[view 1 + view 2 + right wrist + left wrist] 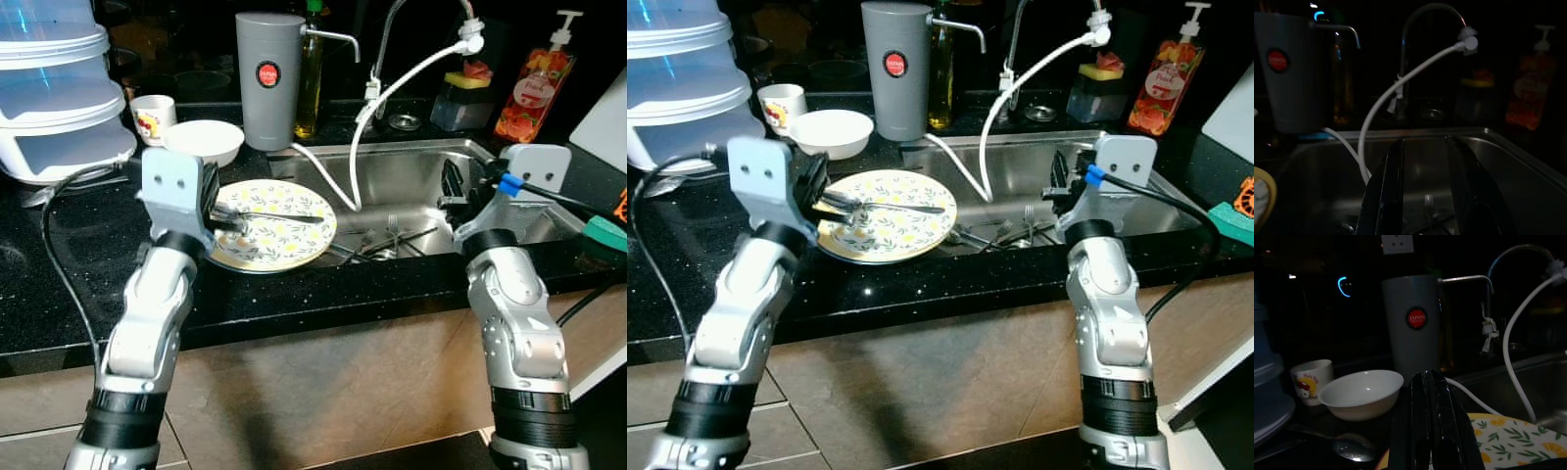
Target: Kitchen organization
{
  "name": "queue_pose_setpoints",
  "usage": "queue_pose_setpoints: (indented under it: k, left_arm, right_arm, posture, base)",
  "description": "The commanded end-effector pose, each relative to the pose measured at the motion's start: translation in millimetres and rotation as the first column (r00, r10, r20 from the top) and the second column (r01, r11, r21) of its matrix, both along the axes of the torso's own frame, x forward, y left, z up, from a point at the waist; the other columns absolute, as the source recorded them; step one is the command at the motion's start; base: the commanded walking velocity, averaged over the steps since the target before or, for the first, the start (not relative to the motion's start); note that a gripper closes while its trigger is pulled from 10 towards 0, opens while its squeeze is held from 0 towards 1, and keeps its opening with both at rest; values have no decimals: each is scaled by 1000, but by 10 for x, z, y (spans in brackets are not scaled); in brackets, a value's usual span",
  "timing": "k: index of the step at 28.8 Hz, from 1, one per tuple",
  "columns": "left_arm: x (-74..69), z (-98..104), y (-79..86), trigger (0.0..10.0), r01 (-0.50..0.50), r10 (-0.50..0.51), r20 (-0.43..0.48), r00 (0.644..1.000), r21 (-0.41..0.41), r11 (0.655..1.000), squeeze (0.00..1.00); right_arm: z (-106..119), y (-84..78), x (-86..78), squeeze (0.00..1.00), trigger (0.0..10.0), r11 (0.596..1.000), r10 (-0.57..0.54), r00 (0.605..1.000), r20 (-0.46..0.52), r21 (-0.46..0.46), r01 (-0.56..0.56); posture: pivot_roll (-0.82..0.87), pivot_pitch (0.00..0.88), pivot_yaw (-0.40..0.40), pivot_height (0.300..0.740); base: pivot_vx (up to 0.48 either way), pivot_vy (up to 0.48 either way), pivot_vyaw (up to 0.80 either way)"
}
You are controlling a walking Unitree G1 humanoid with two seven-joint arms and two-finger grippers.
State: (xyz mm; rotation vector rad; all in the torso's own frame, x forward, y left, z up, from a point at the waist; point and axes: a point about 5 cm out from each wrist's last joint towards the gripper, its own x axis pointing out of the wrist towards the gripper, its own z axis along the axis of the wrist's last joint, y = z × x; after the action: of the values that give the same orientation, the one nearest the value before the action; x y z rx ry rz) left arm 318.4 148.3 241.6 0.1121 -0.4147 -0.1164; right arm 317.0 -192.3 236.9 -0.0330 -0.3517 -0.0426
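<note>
A yellow-patterned plate point(284, 240) lies on the black counter, its right edge hanging over the sink point(392, 176). A metal utensil point(284, 215) rests across the plate. Its near end lies below my left gripper point(217, 211), which hovers above the plate's left rim. In the left wrist view the fingers point(1430, 421) are pressed together with nothing visible between them. My right gripper point(449, 178) hovers open over the right side of the sink, its fingers point(1386, 186) apart. Several forks and spoons point(387, 240) lie in the sink bottom.
A white bowl point(204, 142), a small printed cup point(154, 117) and a grey canister point(268, 78) stand behind the plate. Stacked plastic containers point(49, 88) fill the far left. A white hose point(392, 93) hangs into the sink. A soap bottle point(534, 88) stands at the back right.
</note>
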Motion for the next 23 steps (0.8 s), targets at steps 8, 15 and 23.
queue_pose_setpoints:
  k: [8,15,23]
  left_arm:
    - [12,-66,-203,10000,53,-53,-12,999,-9,999,0]
    - [39,-113,-304,10000,73,-73,-25,997,-20,997,0]
    - [91,-103,-312,10000,67,-67,-27,997,-29,997,0]
  right_arm:
    - [177,-311,-163,0,10000,978,-202,969,143,-21,207]
    - [229,-343,-181,0,10000,967,-252,951,179,13,253]
    - [227,-439,-232,0,10000,950,-310,933,183,11,313]
  posture:
    - [0,0,-34,740]
    - [-18,0,-17,740]
    - [-21,0,-15,740]
  base:
    - [0,0,0]
    - [0,0,0]
    - [0,0,0]
